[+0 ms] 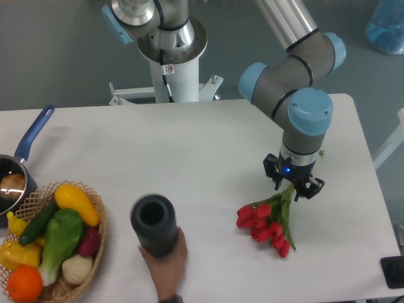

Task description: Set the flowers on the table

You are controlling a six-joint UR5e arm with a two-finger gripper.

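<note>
Flowers [268, 221], red tulips, lie on the white table [189, 145], well right of the dark cylinder [154, 224]. The gripper [295, 184] pinches their green stems. No readable writing shows.

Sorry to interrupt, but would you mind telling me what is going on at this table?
The robot's gripper is down at the stems of a bunch of red tulips, whose blooms lie on the white table. Whether the jaws still clamp the stems is unclear. A person's hand holds a dark vase nearby.
</note>
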